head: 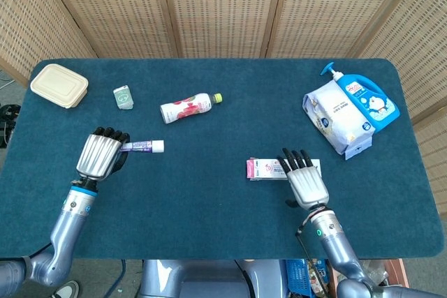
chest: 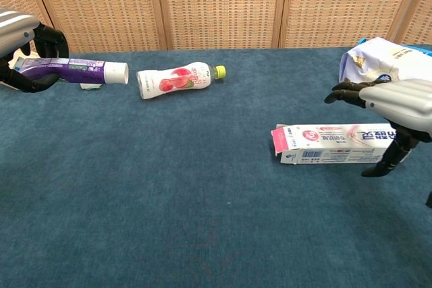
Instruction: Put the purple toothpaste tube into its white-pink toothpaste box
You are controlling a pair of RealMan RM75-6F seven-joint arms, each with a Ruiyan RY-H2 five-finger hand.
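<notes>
My left hand [head: 100, 155] [chest: 23, 45] grips the purple toothpaste tube [head: 142, 146] [chest: 74, 71] above the table's left side, with the white cap pointing right. The white-pink toothpaste box [head: 268, 169] [chest: 324, 144] lies flat right of centre, its pink flap open at the left end. Over the box's right half hovers my right hand [head: 303, 180] [chest: 391, 102], fingers spread and holding nothing, with its thumb down by the box's front side. From these views I cannot tell if it touches the box.
A pink drink bottle [head: 186, 107] [chest: 177, 79] lies behind the tube. A beige lunch box [head: 59, 85] and a small green packet [head: 123, 97] sit at the back left. A white refill bag [head: 336, 116] [chest: 387, 76] and a blue pump bottle [head: 369, 101] lie at the back right.
</notes>
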